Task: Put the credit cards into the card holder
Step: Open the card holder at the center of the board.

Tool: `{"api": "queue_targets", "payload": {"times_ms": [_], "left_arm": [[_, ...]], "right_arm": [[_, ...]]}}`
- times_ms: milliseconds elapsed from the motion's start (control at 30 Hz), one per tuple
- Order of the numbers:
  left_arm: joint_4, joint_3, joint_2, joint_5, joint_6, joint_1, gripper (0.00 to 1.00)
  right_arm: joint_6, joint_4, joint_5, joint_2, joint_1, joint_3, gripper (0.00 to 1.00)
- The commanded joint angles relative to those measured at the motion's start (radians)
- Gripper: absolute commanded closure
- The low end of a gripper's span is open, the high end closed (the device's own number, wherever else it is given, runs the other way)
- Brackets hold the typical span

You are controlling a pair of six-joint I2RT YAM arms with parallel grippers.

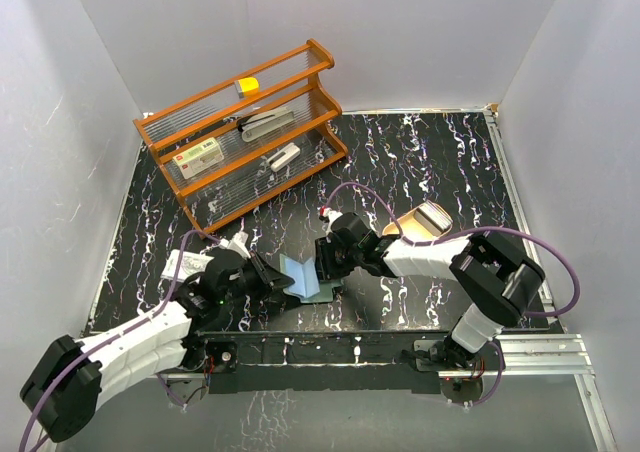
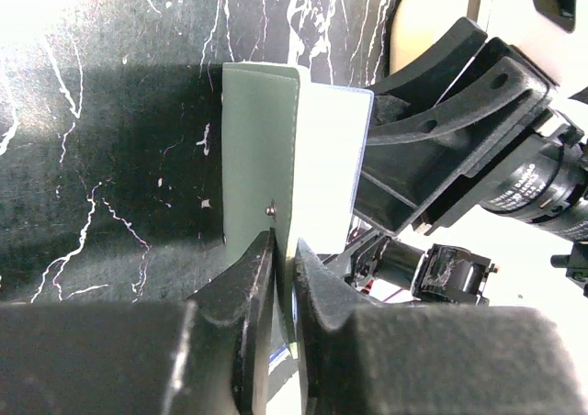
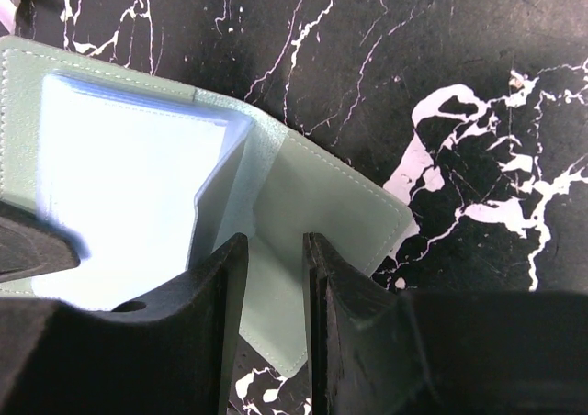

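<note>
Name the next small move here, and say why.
Probably close the right gripper: its fingers are over the free flap of the pale green folding card holder with a gap showing, while the left gripper pinches the other flap. Holding both would keep the pockets open.

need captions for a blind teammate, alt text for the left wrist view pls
The left gripper pinches the near edge of a pale green card holder standing upright on a black marbled table. The right arm reaches in beside it from the right.
</note>
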Motion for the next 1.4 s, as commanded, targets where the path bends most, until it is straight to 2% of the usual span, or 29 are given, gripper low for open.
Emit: {"api": "queue_targets", "payload": {"times_ms": [0,33,200,233,267,300,333,367,567,600,667,700,767,1000,1167,1367], "left_arm": [[-0.052,0.007,-0.066,-0.033,0.017,0.0,0.96],[-0.049,0.003,-0.066,-0.028,0.019,0.0,1.0],[-0.06,0.021,-0.057,-0.026,0.047,0.0,1.0],[-0.072,0.031,-0.059,-0.029,0.054,0.0,0.95],[-0.086,0.042,-0.058,-0.031,0.063,0.0,0.83],[-0.103,0.054,-0.056,-0.032,0.07,0.0,0.77],[-0.111,0.061,-0.051,-0.026,0.082,0.0,0.83],[-0.104,0.064,-0.046,-0.006,0.095,0.001,0.98],[-0.054,0.052,-0.029,0.043,0.103,0.0,1.0],[-0.051,0.051,-0.03,0.042,0.101,0.0,0.99],[-0.033,0.051,-0.033,0.044,0.102,0.0,0.82],[-0.023,0.05,-0.033,0.048,0.103,0.0,0.77],[-0.001,0.05,-0.032,0.055,0.111,0.0,1.0],[0.02,0.048,-0.016,0.067,0.133,0.0,1.0],[-0.05,0.072,0.02,0.044,0.155,0.001,1.0],[-0.088,0.082,0.033,0.031,0.173,0.001,1.0]], "right_arm": [[-0.017,-0.005,0.064,0.052,-0.002,-0.038,0.71],[-0.016,-0.005,0.066,0.054,-0.002,-0.038,0.71],[-0.016,-0.005,0.062,0.052,-0.002,-0.038,0.71],[-0.016,-0.005,0.064,0.05,-0.002,-0.04,0.71],[-0.016,-0.005,0.065,0.047,-0.002,-0.041,0.71],[-0.016,-0.005,0.067,0.044,-0.003,-0.043,0.71],[-0.016,-0.005,0.068,0.042,-0.002,-0.044,0.71],[-0.016,-0.005,0.07,0.04,-0.002,-0.046,0.71],[-0.013,-0.005,0.07,0.03,-0.003,-0.052,0.71],[-0.013,-0.005,0.069,0.027,-0.002,-0.053,0.71],[-0.015,-0.009,0.067,0.023,-0.002,-0.052,0.71],[-0.016,-0.01,0.066,0.022,-0.002,-0.051,0.71],[-0.016,-0.011,0.067,0.019,-0.002,-0.052,0.71],[-0.003,-0.007,0.062,0.009,-0.002,-0.071,0.7],[0.016,-0.105,0.093,-0.046,-0.002,-0.031,0.6],[0.022,-0.273,0.2,-0.169,-0.002,0.025,0.48]]}}
